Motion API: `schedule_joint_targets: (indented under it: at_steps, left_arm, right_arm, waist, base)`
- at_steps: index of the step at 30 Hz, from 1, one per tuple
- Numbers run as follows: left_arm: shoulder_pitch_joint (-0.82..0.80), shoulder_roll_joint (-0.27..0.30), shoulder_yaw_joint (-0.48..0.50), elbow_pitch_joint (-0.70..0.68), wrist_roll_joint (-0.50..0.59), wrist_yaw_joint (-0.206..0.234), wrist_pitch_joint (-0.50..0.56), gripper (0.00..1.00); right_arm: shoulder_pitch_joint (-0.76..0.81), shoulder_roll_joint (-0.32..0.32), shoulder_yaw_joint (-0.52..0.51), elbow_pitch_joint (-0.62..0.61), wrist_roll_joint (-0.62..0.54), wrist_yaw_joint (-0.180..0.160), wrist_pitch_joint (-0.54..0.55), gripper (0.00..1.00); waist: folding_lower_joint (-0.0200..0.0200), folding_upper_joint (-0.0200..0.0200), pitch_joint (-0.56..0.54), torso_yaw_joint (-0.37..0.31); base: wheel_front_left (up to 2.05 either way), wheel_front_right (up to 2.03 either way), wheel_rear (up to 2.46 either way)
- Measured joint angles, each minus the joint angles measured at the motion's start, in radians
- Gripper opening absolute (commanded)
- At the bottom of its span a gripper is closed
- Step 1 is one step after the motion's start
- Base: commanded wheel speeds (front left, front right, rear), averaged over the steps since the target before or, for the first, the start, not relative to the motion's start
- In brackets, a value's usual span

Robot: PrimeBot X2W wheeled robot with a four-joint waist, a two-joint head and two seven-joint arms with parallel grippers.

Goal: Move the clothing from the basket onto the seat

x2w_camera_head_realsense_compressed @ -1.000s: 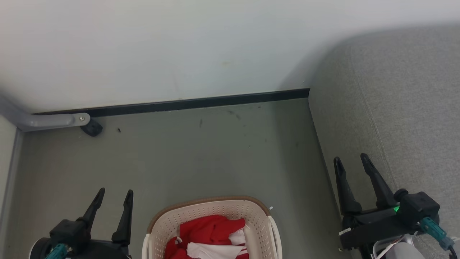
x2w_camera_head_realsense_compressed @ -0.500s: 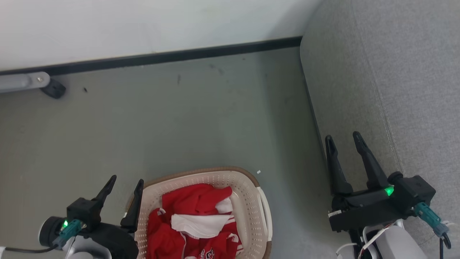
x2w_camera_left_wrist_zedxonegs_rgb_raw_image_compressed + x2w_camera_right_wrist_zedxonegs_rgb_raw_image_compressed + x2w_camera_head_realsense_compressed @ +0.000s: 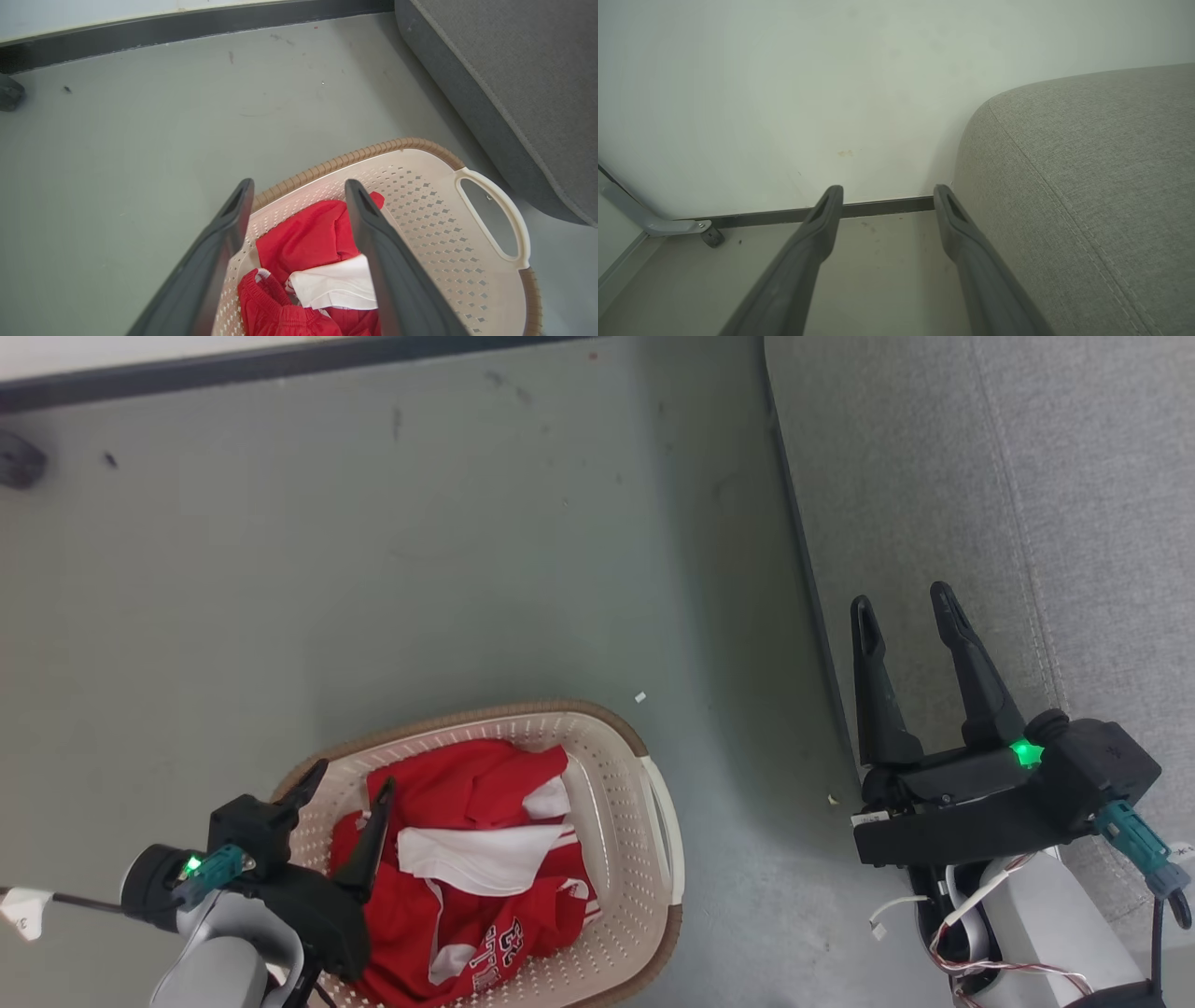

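Red clothing (image 3: 467, 859) with white trim lies bunched in the cream basket (image 3: 616, 775), which stands on the floor at the lower middle of the head view. My left gripper (image 3: 350, 784) hangs open above the basket's left side, one finger over the brown rim and one over the clothing, holding nothing. In the left wrist view the clothing (image 3: 308, 238) shows between the spread fingers of my left gripper (image 3: 299, 186), inside the basket (image 3: 420, 200). The grey seat (image 3: 1027, 476) fills the right. My right gripper (image 3: 901, 597) is open and empty over the seat's left edge. The right wrist view shows my right gripper (image 3: 887, 191) beside the seat (image 3: 1087, 186).
A grey-green floor (image 3: 420, 541) spreads around the basket. A white wall with a dark baseboard (image 3: 233, 364) runs along the far side. A dark caster (image 3: 19, 457) sits at the far left, on a grey metal leg (image 3: 654, 224) in the right wrist view.
The head camera has tilted down, so the basket and seat sit higher in view. My left gripper has moved from beside the basket to over its left side. Both grippers stay open.
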Motion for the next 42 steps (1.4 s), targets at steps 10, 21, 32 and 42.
schedule_joint_targets:
  at_steps: [10,21,32,42]
  left_arm:
    - [-0.08,0.001,-0.09,0.078,-0.017,0.0,0.029,1.0]
    - [-0.153,-0.001,-0.165,0.149,-0.046,0.0,0.057,1.0]
    - [-0.25,-0.02,-0.213,0.217,-0.062,0.0,0.073,1.0]
    - [-0.291,-0.035,-0.248,0.304,-0.053,0.0,0.083,1.0]
  right_arm:
    - [-0.041,0.016,0.0,-0.035,-0.011,0.002,0.0,1.0]
    - [-0.061,0.03,0.002,-0.063,-0.035,0.009,0.0,1.0]
    - [-0.102,0.039,-0.002,-0.099,-0.049,0.009,0.0,1.0]
    - [-0.12,0.049,0.01,-0.107,-0.06,0.01,0.0,1.0]
  waist:
    - [-0.0001,-0.0001,0.1,-0.029]
    - [-0.0001,-0.0001,0.198,-0.059]
    - [0.0,-0.0001,0.282,-0.089]
    - [-0.0002,-0.0002,0.332,-0.116]
  base:
    - [0.0,0.0,0.0]
    - [0.0,0.0,0.0]
    - [0.0,0.0,0.0]
    - [0.0,0.0,0.0]
